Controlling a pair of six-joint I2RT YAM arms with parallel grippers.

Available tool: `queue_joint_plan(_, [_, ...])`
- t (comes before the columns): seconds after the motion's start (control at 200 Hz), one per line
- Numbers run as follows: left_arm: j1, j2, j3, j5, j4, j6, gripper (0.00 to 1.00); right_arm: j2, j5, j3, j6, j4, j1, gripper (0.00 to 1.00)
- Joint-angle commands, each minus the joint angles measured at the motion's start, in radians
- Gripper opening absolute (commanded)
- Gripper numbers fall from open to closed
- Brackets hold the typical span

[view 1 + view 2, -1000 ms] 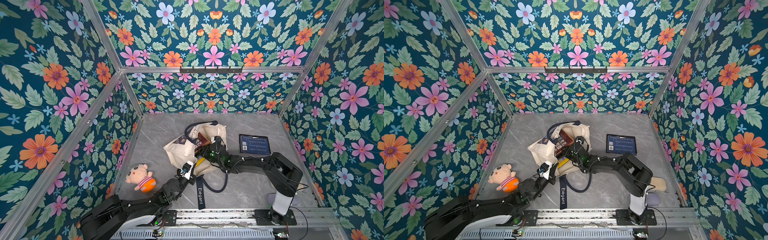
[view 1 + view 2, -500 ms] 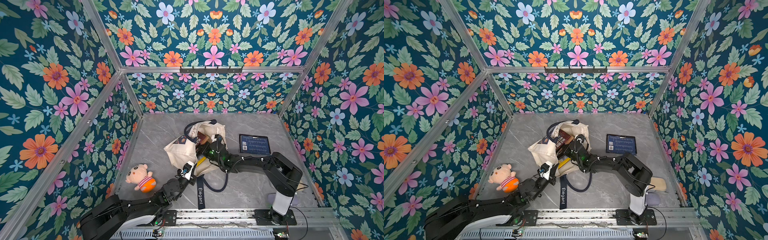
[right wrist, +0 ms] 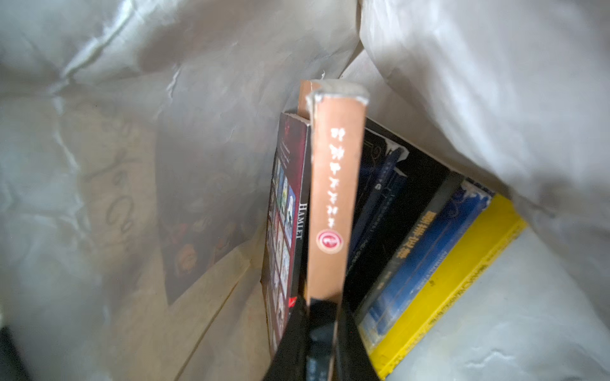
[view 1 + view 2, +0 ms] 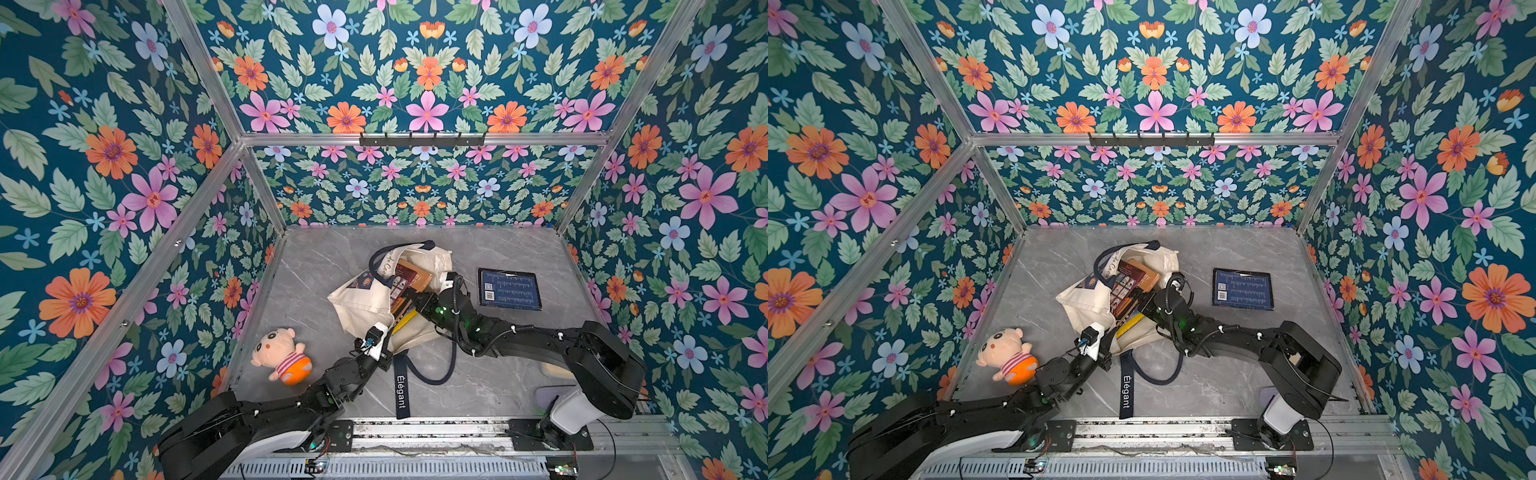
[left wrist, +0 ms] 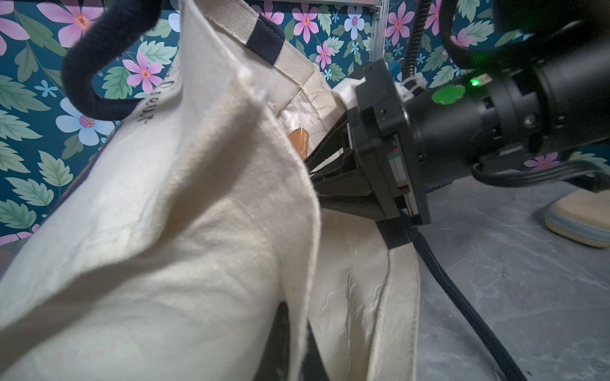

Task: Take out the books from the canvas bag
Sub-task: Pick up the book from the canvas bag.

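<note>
Since a second ago little but the right arm is shifting: the cream canvas bag [image 4: 361, 303], the pink plush doll [image 4: 282, 353] and the left arm are keeping their places on the grey marble tabletop [image 4: 498, 374]. A navy strap [image 4: 401, 392] trailing from the bag is reading "Elégant".

The right wrist view is showing the spines inside. A dark red paperback [image 3: 287, 214] is reading "HAMLET", and a tan-spined paperback [image 3: 336, 198] is carrying white characters and a round red logo. A blue-spined book [image 3: 425, 250] and a bright yellow book [image 3: 462, 280] are leaning beside them.

The right gripper [image 3: 321, 310] is opening its black fingers at the tan-spined paperback's near end, inside the bag's mouth. The left wrist view is showing the left gripper [image 5: 298, 343] pinching together on the bag's canvas rim.

In both top views a dark blue paperback [image 4: 509, 289] with a square code is lying flat outside — near the right arm, apart from the bag.
</note>
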Motion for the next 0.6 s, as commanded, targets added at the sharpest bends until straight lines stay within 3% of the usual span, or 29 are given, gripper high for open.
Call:
queue_joint_plan(0.0, [-0.002,-0.001,-0.029,0.015,0.078,0.01,0.0,0.029,-0.005,0.009,-0.022,0.058,0.001,0.29])
queue_joint_plan(0.1, [-0.002,-0.001,-0.03,0.014,0.078,0.01,0.0,0.078,-0.029,0.02,-0.023,0.105,0.001,0.43])
queue_joint_plan(0.18, [-0.002,-0.002,-0.03,0.016,0.078,0.01,0.0,0.1,-0.034,0.021,-0.023,0.141,0.0,0.5])
queue_joint_plan(0.59, [-0.002,0.005,-0.029,0.024,0.083,0.01,0.0,0.213,-0.023,0.027,0.042,0.338,0.021,0.5])
